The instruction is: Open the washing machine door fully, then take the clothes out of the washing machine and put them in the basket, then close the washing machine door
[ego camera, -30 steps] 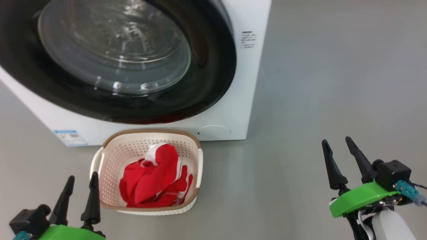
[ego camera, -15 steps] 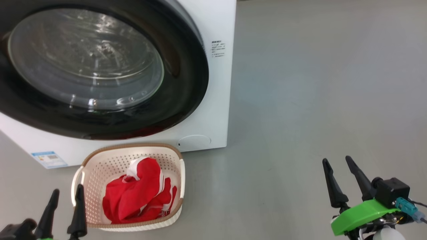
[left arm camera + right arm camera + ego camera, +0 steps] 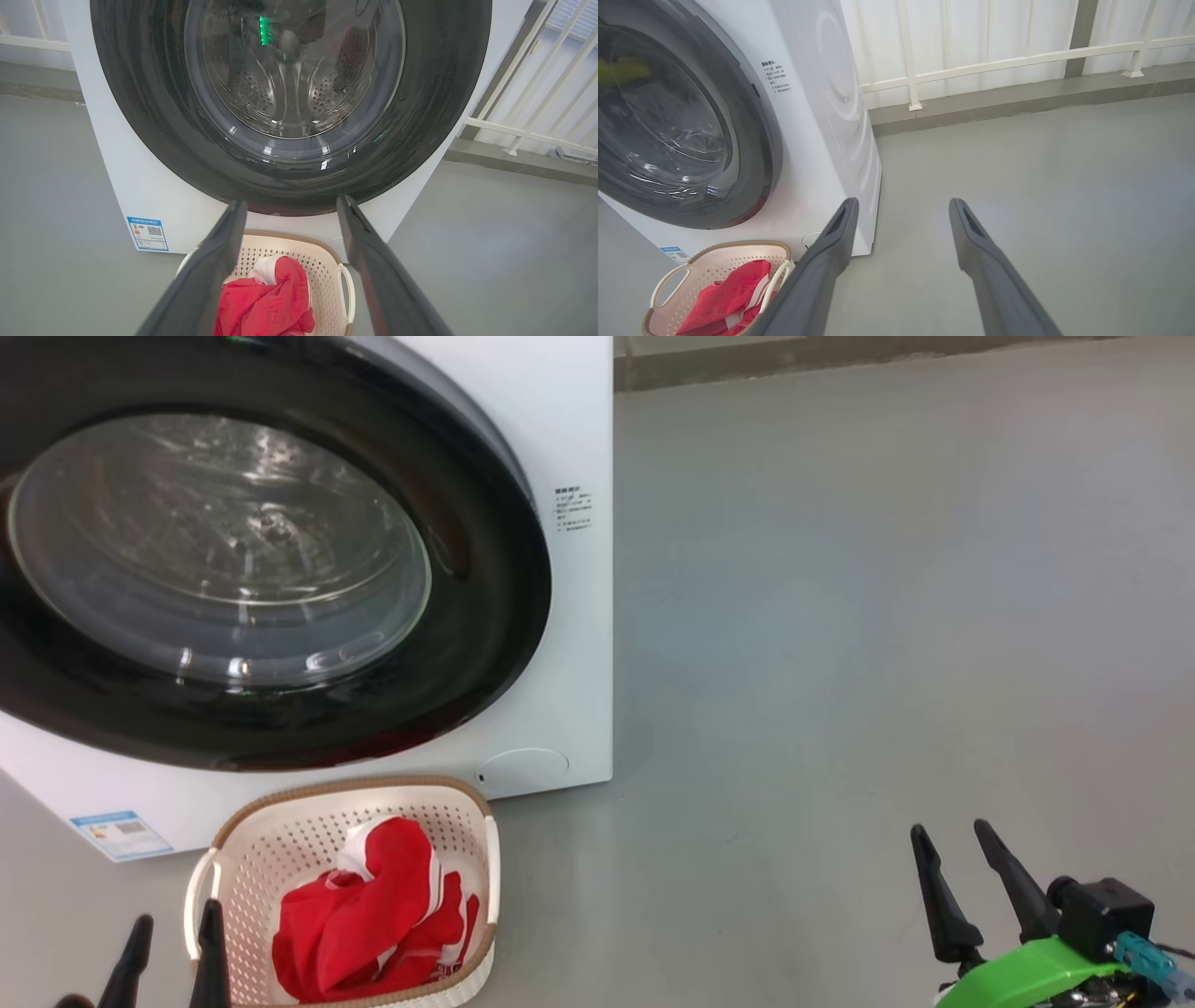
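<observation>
Washing machine door: sits flush in the front of the washing machine, black rim unbroken all round; it looks closed, but the views do not settle whether the latch has caught.
Clothes: a crumpled red heap with white trim, lying inside the basket.
Basket position: on the grey floor, just in front of the machine and below the door's lower edge.
Left gripper: fingers spread apart and empty, low beside the basket's near left handle.
Right gripper: fingers spread apart and empty, over bare floor, well apart from the machine and basket.
Task stage: by the look of it, all three steps are done or nearly so.
Risk, door: if it is only pushed to and not latched, it may spring ajar.
Risk, drum: the left wrist view shows a steel drum with a faint reddish patch in the glass; it could be a reflection or a garment left behind, I cannot tell which.
Risk, basket: a careless swing of the left arm could clip the handle and shove or tip the light basket.
</observation>
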Robot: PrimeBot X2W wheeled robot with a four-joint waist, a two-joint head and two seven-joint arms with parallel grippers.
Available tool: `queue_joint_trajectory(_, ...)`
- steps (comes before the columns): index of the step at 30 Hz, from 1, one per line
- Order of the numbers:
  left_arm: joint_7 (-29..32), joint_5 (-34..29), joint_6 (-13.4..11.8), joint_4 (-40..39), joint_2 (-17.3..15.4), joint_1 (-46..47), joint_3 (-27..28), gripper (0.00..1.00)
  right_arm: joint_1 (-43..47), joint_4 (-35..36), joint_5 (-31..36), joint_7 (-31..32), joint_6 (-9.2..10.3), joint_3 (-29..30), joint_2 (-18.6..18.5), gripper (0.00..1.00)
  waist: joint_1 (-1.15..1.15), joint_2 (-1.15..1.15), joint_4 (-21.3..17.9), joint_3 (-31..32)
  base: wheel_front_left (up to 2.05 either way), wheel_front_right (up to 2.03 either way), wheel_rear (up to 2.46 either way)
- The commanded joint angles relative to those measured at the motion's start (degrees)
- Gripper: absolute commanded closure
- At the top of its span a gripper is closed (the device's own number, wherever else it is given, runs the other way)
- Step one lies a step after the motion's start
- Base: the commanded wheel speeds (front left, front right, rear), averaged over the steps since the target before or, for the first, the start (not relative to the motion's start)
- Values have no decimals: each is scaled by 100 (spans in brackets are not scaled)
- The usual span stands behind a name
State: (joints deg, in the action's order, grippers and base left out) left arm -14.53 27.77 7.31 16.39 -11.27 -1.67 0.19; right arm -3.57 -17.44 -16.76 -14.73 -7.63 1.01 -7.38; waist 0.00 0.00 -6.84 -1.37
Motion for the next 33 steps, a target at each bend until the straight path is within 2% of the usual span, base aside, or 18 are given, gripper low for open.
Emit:
queue_joint_trajectory(1, -47, -75, 18, -96, -109, 66, 254, 0, 9, 144, -3, -27, 14, -94, -64, 0, 0, 0, -39, 48, 0, 0, 0)
queue_joint_trajectory(17, -47, -140, 18, -53, -32, -134, 398, 0, 237, 206, 1, -27, 14, -3, -89, 0, 0, 0, -154, 253, 0, 0, 0)
queue_joint_trajectory(33, -47, -146, 18, -107, -9, -132, 431, 0, 283, 274, 16, -27, 14, 35, -62, 0, 0, 0, -111, 201, 0, 0, 0)
